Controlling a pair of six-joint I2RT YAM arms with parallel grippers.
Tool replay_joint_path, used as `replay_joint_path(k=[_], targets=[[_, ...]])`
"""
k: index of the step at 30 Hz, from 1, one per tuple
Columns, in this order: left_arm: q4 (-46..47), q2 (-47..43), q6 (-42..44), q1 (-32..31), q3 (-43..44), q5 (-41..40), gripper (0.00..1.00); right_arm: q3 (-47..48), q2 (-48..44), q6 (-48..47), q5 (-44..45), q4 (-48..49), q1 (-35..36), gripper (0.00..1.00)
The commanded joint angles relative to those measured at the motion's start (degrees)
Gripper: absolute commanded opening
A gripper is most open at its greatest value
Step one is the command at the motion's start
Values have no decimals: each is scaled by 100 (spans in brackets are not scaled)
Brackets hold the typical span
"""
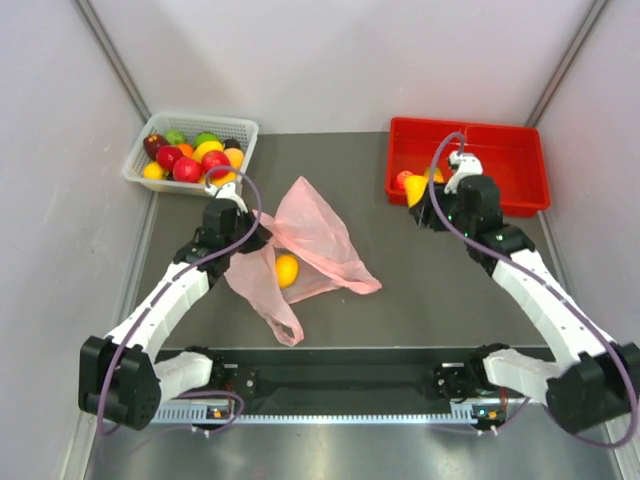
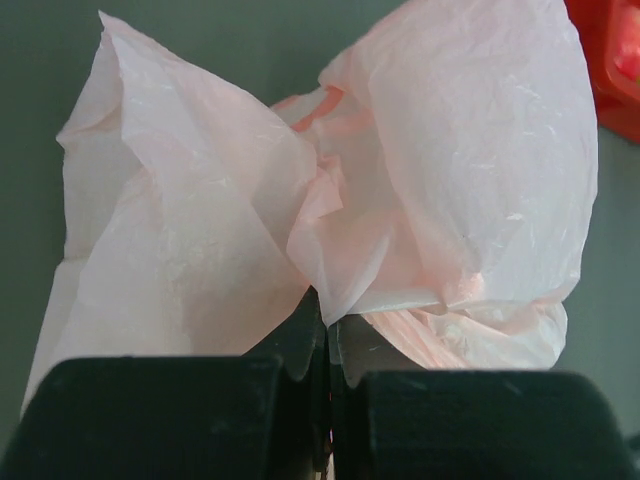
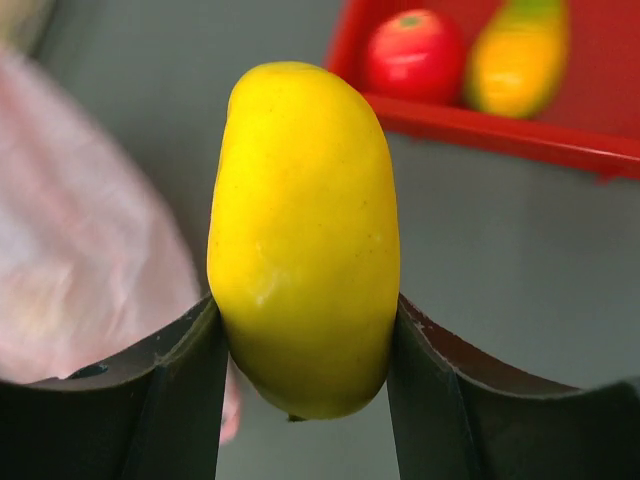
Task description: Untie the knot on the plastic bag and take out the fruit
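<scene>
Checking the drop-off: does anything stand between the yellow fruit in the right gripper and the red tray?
Nothing visible. Only table surface lies between the yellow fruit, in the right gripper, and the red tray.

Desk (image 1: pixel 440 290): dark grey and flat.
Basket (image 1: pixel 250 128): white, at the far left corner, standing flat on the desk.
Tray (image 1: pixel 510 160): red, at the far right corner, well apart from the basket.
Bag (image 1: pixel 325 235): pink and crumpled, spread left of centre, with one handle loop trailing toward the near edge.
Fruit (image 1: pixel 287 270): small and yellow-orange, lying among the bag's folds; whether film covers it cannot be told.
Rail (image 1: pixel 340 385): black, along the near edge, carrying both arm bases.
</scene>
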Motion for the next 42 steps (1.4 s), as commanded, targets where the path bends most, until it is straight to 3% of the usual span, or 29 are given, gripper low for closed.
replay_joint_path(k=[1,4,11,16,19,24,25,27,28,29,30,35,38,42], targets=[[65,-57,264,21,204,985,0,511,760,459,1084,913,-536,0],[-58,-57,361,21,336,1327,0,1142,1726,495,1594,1047,-967,0],[-120,-48,423,21,363,1654,0,2629,3812,512,1753,872,-1845,0],[-137,-39,423,12,346,1655,0,4086,5401,215,1692,65,-2040,0],[-102,-39,405,21,328,1637,0,4431,5895,179,1630,-69,-2084,0],[-146,31,414,21,354,1689,0,5284,6660,-23,1296,-718,-2075,21],[-146,40,414,12,354,1698,0,5459,6723,-32,1226,-789,-2084,34],[-155,31,423,12,354,1716,0,5461,6671,-67,1190,-860,-2075,49],[-164,31,431,21,346,1725,0,5426,6592,-68,1199,-825,-2084,67],[-164,22,432,12,345,1733,0,5382,6504,-68,1216,-781,-2084,79],[-173,5,440,12,363,1742,0,5295,6277,-102,1225,-755,-2084,99],[-173,22,414,12,372,1821,0,4926,5302,-173,1357,-702,-2084,100],[-111,31,388,21,337,1874,0,4014,4160,-138,1121,-343,-2058,100],[-59,92,326,12,284,1900,0,2005,2063,-199,453,298,-1558,100]])
